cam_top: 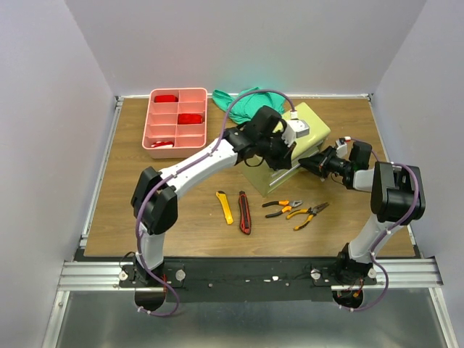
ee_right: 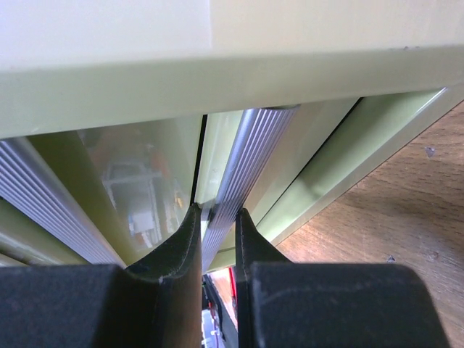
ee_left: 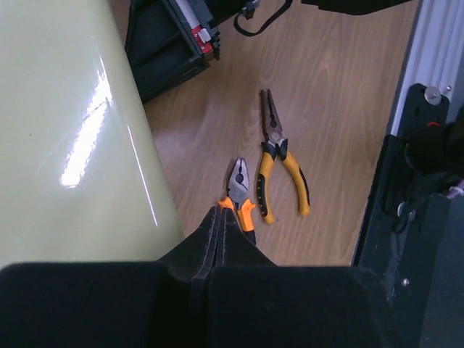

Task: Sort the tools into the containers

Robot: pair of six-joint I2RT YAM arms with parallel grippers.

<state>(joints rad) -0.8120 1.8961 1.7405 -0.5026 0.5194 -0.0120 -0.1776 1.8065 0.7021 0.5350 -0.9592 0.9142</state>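
1. Hovering just off the lower-right edge of the olive-green chest (cam_top: pixel 308 129) at the centre of the top view, the left gripper (cam_top: pixel 283 157) is clenched on nothing. In its wrist view the two fingers (ee_left: pixel 209 243) meet flat against each other at bottom centre, with the chest's glossy side filling the left of the frame.
2. The right gripper (cam_top: pixel 307 165), right of centre in the top view, is pinched onto a ribbed silver drawer handle (ee_right: pixel 233 170) on the chest. Its wrist view shows one finger on each side of that strip, low in the middle of the frame.
3. Four tools lie on the wooden table (cam_top: pixel 145 210) in the lower middle of the top view:
   - the yellow utility knife (cam_top: pixel 226 206)
   - the red-black utility knife (cam_top: pixel 244 212) just beside it
   - the orange-handled pliers (cam_top: pixel 281 208), further right
   - the yellow-handled pliers (cam_top: pixel 309 214), near the orange pair
4. The left wrist view shows both pairs of pliers at centre with their noses pointing up the frame. The handles of the orange-handled pair are partly hidden behind the fingertips.
5. The pink tray (cam_top: pixel 148 119) sits at the upper left of the top view, with red objects (cam_top: pixel 190 118) in several compartments. They are too small to identify.
6. The green cloth (cam_top: pixel 243 101) is bunched at top centre, between the tray and the chest.
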